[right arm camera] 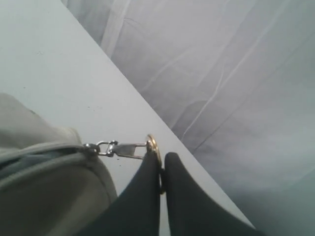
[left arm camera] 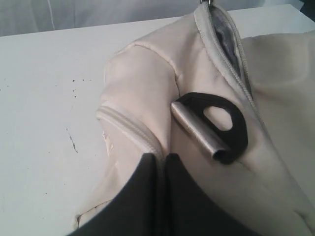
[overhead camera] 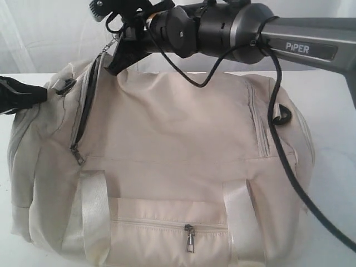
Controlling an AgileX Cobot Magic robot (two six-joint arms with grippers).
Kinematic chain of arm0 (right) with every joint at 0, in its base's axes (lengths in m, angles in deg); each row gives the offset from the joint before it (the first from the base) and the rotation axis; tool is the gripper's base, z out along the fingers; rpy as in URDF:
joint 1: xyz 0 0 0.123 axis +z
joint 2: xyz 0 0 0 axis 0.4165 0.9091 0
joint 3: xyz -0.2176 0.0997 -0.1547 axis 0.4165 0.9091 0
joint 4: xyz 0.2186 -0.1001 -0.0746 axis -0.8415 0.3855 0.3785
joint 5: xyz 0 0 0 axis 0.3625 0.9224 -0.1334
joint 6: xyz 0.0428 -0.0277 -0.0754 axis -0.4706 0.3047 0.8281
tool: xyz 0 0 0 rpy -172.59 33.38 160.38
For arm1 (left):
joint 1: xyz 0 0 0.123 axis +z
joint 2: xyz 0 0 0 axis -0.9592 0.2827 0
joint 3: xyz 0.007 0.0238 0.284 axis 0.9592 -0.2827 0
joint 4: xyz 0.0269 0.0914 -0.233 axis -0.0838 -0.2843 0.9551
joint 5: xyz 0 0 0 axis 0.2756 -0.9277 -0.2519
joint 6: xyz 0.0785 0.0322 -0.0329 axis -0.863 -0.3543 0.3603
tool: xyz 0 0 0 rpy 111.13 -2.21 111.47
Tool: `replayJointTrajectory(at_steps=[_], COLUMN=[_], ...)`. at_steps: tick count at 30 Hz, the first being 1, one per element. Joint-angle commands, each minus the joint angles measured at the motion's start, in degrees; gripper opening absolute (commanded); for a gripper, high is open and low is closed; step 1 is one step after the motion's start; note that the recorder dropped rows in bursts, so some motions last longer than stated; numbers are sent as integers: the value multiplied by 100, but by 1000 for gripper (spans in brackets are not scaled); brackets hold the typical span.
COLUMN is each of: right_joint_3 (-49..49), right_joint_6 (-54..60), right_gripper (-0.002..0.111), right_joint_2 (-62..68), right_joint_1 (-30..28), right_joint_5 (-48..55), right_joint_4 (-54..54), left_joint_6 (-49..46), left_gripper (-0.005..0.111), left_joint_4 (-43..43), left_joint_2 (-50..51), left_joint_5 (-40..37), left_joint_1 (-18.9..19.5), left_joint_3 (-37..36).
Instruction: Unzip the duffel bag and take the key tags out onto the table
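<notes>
exterior view: cream duffel bag (overhead camera: 167,139), grey top zipper (overhead camera: 83,119) seemingly part-open

Duffel bag (overhead camera: 167,128): lies on the bench (overhead camera: 334,122), filling the middle. Main zipper (overhead camera: 83,111): runs along the top of the bag's left end, part open. Front pocket (overhead camera: 167,233): on the near side, between the two handles (overhead camera: 94,206). Strap loop (left arm camera: 216,128): on the left end, just beside the left jaws, which pinch the end seam. Right arm (overhead camera: 233,28): reaches across above the far edge; right jaws clamp the ring pull (right arm camera: 152,145) at the zipper's far end. Cable (overhead camera: 289,167): drapes over the bag's right end.
</notes>
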Motion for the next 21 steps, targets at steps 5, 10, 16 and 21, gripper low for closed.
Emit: replayJointTrajectory(at_steps=[5,10,16,21], right_joint_3=[-35,-35,-35,-35], right_joint_6=[-116,-154,-154,-154], right_gripper=[0,0,0,0], right_joint_2=[-80,-94,-258,-413], right_joint_1=[-497,-675,-774,-886], right_joint_5=[-196,455,1269,1681], right_joint_4=[44,44,134,374], left_joint_6=[10,10,10,10], left_gripper=[0,0,0,0], left_joint_4=[-130,-130,-130,-130], left_joint_2=[-32,-32,-32,-32], left_joint_5=[-65,-202,-237,-347], left_joint_1=[-38,-38,-38,-38], left_joint_3=[-35,-35,-35,-35])
